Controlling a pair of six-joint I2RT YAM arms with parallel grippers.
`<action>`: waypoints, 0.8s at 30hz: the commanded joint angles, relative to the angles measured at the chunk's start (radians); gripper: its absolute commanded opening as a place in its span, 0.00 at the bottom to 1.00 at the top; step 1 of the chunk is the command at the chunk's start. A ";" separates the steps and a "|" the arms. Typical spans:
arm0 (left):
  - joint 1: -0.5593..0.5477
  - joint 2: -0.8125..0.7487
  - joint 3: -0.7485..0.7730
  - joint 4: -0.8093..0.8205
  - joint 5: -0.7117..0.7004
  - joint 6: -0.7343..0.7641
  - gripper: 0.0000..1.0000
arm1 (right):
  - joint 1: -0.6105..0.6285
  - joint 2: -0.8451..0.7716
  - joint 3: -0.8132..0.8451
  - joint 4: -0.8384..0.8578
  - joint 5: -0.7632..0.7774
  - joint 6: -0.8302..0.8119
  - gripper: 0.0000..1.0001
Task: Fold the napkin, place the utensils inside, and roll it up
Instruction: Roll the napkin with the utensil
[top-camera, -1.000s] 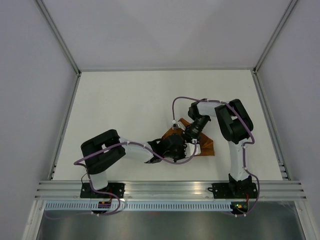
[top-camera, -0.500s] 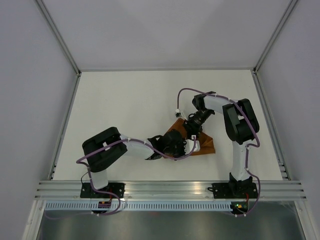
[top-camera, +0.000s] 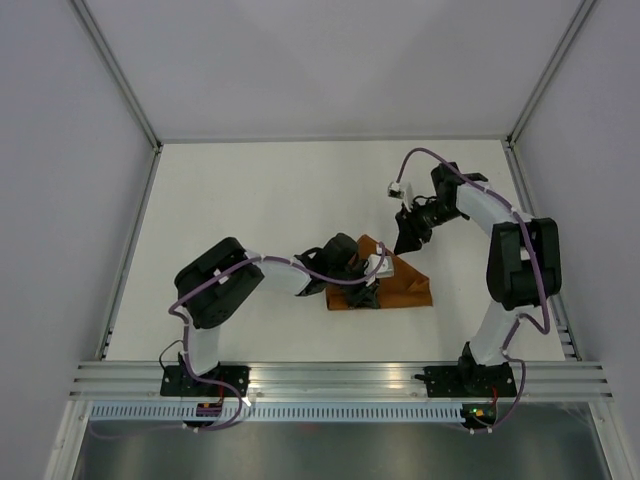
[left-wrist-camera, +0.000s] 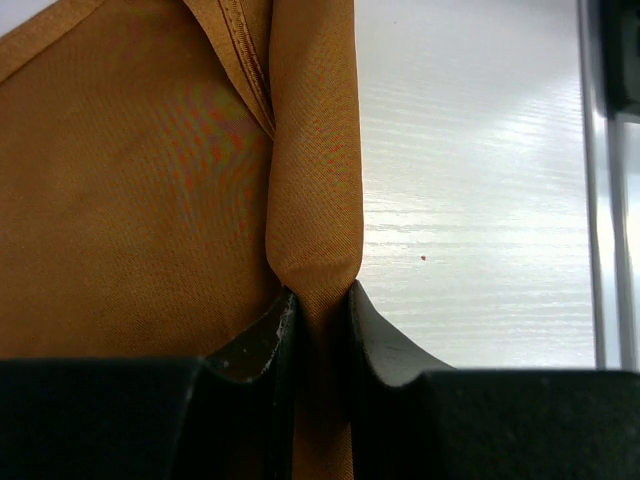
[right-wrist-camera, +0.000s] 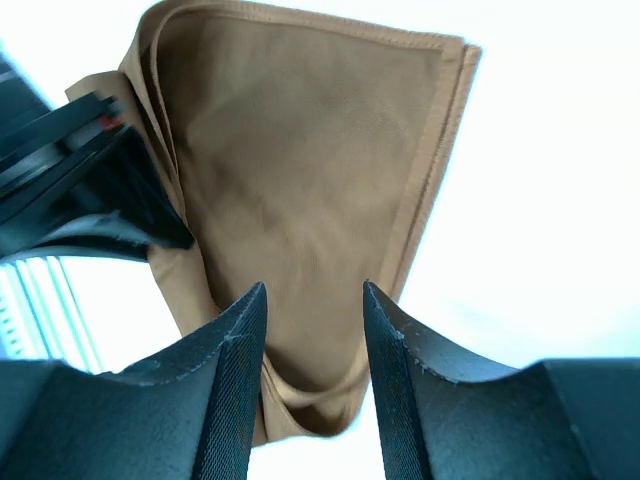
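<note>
- The napkin (top-camera: 405, 290) is a rust-orange cloth with a faint sheen and a fine weave. Its edges are hemmed and stitched.
- It is folded into several layers. From above it forms a flat, roughly triangular patch, with a straight edge toward the near side and a point toward the far side.
- It lies on the bench (top-camera: 250, 200) a little right of the middle, in the near half, well apart from every edge.
- In the right wrist view the napkin (right-wrist-camera: 300, 180) shows stacked layers along one side and a squared hemmed corner.
- In the left wrist view one fold of the napkin (left-wrist-camera: 150, 200) stands up as a narrow ridge, pinched in the left tool (left-wrist-camera: 320, 300).
</note>
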 joint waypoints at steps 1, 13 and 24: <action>0.058 0.105 0.022 -0.188 0.143 -0.074 0.02 | -0.008 -0.146 -0.084 0.138 -0.035 -0.007 0.50; 0.171 0.272 0.179 -0.305 0.387 -0.176 0.02 | 0.074 -0.574 -0.589 0.439 0.046 -0.090 0.57; 0.191 0.315 0.222 -0.343 0.403 -0.213 0.02 | 0.334 -0.741 -0.804 0.671 0.255 -0.002 0.63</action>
